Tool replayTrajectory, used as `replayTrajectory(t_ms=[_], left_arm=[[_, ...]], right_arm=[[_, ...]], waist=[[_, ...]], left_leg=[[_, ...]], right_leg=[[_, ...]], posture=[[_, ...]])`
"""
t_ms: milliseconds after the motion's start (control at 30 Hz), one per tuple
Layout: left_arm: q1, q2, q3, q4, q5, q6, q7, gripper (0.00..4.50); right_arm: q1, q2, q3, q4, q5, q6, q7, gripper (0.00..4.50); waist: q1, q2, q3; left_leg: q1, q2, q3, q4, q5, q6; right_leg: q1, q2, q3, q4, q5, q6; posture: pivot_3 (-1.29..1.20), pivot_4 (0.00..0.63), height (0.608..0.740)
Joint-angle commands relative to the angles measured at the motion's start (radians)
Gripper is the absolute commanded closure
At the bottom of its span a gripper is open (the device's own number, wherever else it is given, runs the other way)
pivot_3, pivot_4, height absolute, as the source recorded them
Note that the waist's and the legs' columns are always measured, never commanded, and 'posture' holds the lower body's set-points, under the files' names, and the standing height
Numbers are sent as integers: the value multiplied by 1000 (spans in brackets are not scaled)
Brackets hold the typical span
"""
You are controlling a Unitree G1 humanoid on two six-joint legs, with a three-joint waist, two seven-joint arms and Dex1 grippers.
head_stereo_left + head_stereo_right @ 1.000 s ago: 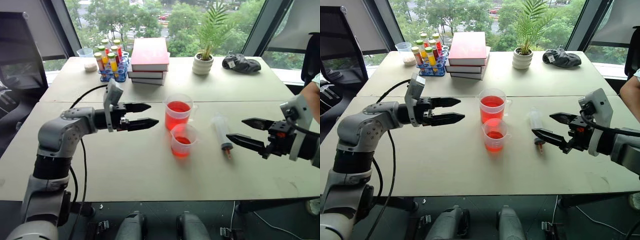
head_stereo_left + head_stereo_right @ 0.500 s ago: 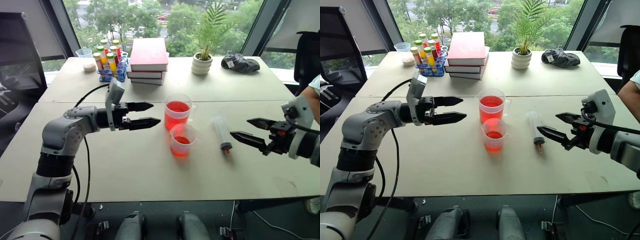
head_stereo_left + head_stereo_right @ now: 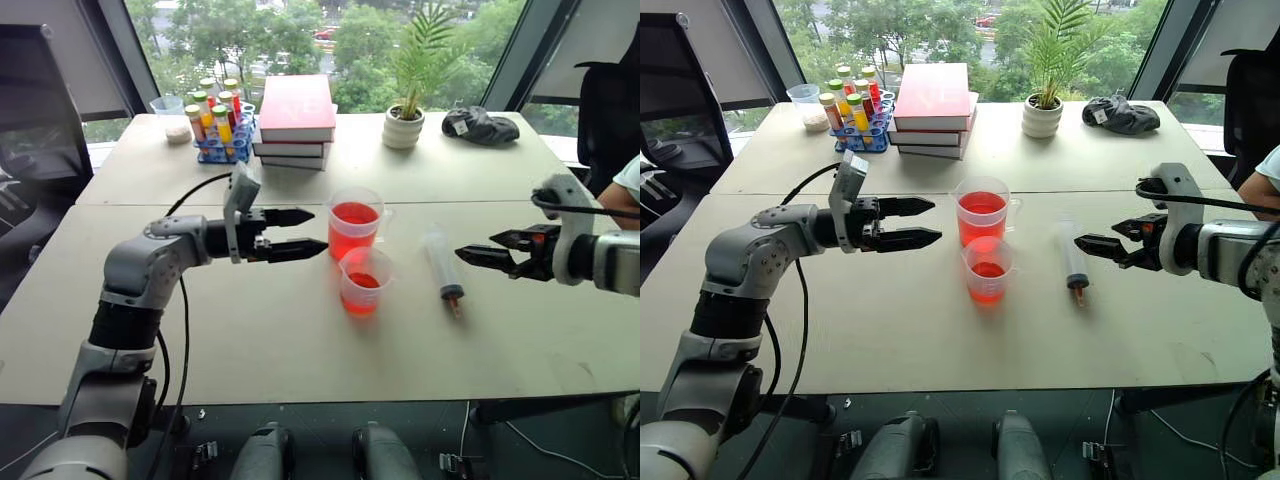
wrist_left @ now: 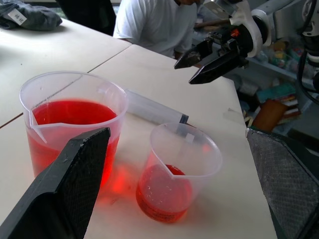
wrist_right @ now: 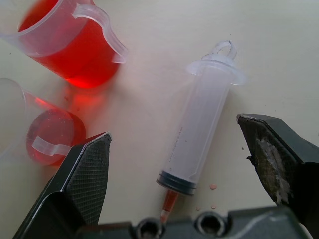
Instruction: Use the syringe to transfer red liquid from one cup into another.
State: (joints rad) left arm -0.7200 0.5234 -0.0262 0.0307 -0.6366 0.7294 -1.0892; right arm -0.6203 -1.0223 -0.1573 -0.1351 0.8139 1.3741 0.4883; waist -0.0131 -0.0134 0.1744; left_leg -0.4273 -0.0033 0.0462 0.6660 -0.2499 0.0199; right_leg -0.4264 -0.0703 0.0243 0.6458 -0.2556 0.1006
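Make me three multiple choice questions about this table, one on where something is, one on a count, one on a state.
1. Where does the syringe lie?
A. on the table to the right of both cups
B. inside the taller cup
C. on the books

2. How many clear cups hold red liquid?
A. one
B. two
C. four

3. How is the right tool?
A. shut on the syringe
B. open, holding nothing
C. shut on a cup

Answers:
1 A, it lies flat on the table.
2 B, the taller cup and the shorter cup.
3 B, its fingers stand apart over the syringe.
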Motion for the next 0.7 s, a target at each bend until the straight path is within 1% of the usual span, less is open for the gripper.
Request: replayTrajectory(t_ms=[33,133,267,333,400,467,600,633,700], left_arm=[[-13,-3,1,-20,15,-35,-1,0],[-15,-19,7,-39,10,-23,21,0],[-2,-30,11,-96,-8,8,54,0],[3,-36,14,-110,-8,15,67,0],[13,-49,20,-135,-17,29,93,0],[17,-56,24,-148,-22,38,110,0],[20,-62,29,-148,-23,37,127,0],[22,-62,29,-149,-24,36,128,0],[28,-60,31,-149,-25,33,130,0]], right_arm=[[-110,31,129,135,-104,0,11,83],[-198,66,223,255,-182,-5,28,83],[-296,126,372,426,-310,-77,83,83],[-332,159,402,500,-355,-101,101,83],[-388,228,436,626,-418,-155,105,83],[-430,274,463,726,-477,-206,116,83],[-483,327,488,877,-562,-280,159,83],[-493,336,495,907,-583,-301,169,319],[-511,355,498,962,-621,-334,184,949]], waist=[[0,0,0],[2,0,0],[0,0,0],[0,0,0],[0,0,0],[-3,0,0],[-2,0,0],[-1,0,0],[-2,0,0]], left_leg=[[0,0,0,0,0,0],[0,0,0,0,0,0],[-1,-1,1,0,0,0],[-1,-1,1,0,0,0],[-1,-1,1,0,0,0],[-1,-1,1,0,0,0],[-1,-1,1,0,0,0],[-1,-1,1,0,0,0],[-1,-1,1,0,0,0]], right_leg=[[0,0,0,0,0,0],[0,-1,0,0,0,-1],[-1,-1,0,-1,1,1],[-1,-1,-1,-1,1,1],[-1,-1,-1,-1,1,1],[-1,-1,-1,0,1,1],[-1,2,-1,0,1,2],[-1,2,-1,0,1,2],[-1,2,-1,0,1,2]], posture=[[0,150,740],[0,150,740],[0,150,740],[0,150,740],[0,150,740],[0,150,740],[0,150,740],[0,150,740],[0,150,740]])
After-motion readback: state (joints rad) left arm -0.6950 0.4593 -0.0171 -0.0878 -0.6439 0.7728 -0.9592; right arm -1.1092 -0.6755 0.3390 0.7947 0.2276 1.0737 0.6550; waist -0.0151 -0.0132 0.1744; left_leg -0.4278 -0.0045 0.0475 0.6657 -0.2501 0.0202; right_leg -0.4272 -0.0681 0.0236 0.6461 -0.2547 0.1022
